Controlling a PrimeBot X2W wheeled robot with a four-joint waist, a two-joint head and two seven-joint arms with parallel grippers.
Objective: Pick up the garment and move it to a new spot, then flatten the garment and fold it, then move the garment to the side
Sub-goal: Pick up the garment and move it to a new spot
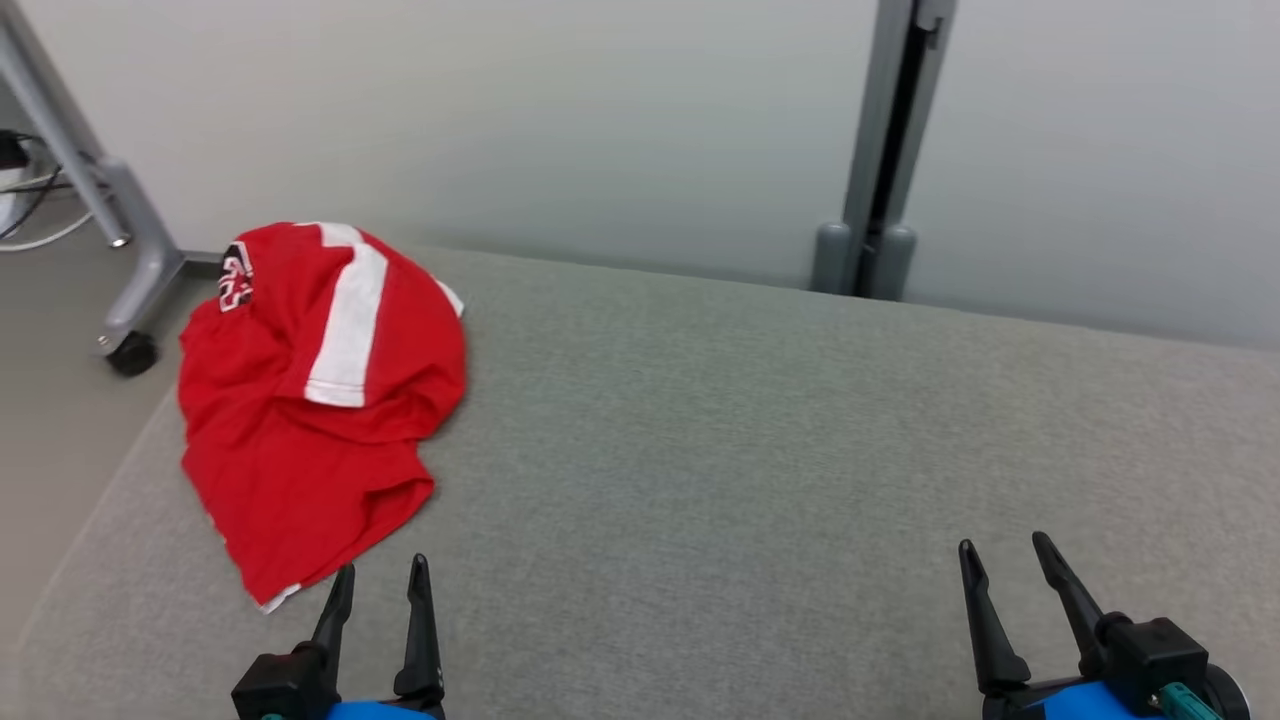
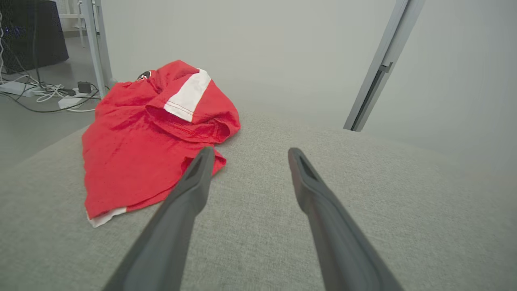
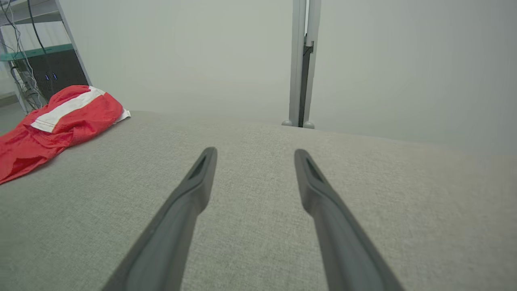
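Nearest, at the lower left of the head view, the left gripper [image 1: 382, 565] has its two dark fingers spread apart with nothing between them. The right gripper [image 1: 1002, 542] at the lower right stands just as wide and is equally empty. Both point away over a grey fabric surface [image 1: 760, 430]. The patch ahead of the right gripper is bare cloth. Just beyond the left gripper's tips and slightly to their left lies the near hem of the red jersey [image 1: 300, 430]. It shows a thin white edge at its nearest corner. The left finger [image 2: 194, 190] does not touch that hem, though in the left wrist view its tip overlaps the red cloth. The jersey lies crumpled in a loose heap at the surface's left side, running from the near hem up to the far-left corner, well apart from the right gripper. A broad white stripe [image 1: 350, 320] runs across its upper folds. A small black patch with markings [image 1: 236, 275] sits at its far-left edge. Past the surface's left edge, on the floor [image 1: 50, 400], a grey metal frame leg [image 1: 100, 180] ends in a dark caster [image 1: 132, 354]. Cables [image 1: 25, 215] lie farther back. Behind the surface rises a pale wall [image 1: 500, 120], with a grey upright post [image 1: 885, 150] right of centre.
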